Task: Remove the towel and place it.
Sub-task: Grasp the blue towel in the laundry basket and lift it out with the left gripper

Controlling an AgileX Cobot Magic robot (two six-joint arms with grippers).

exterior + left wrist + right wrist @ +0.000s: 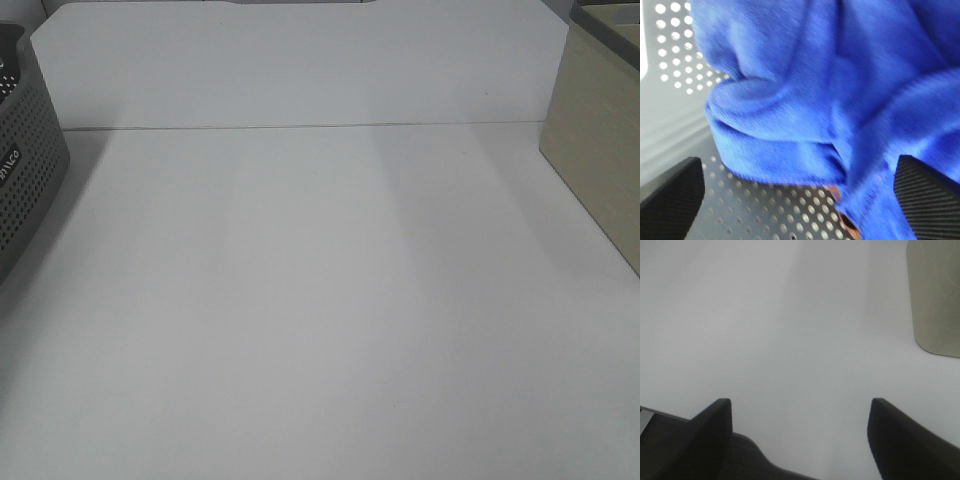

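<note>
The royal-blue fuzzy towel lies crumpled inside the grey perforated basket, filling most of the left wrist view. My left gripper is open inside the basket, one finger on each side of the towel's lower fold, close above it. In the exterior high view only the basket's side shows at the far left edge; the towel and both arms are out of that view. My right gripper is open and empty above the bare white table.
A beige wooden box stands at the table's right edge; a beige rounded object shows in the right wrist view. A white back panel rises behind the table. Something orange peeks from under the towel.
</note>
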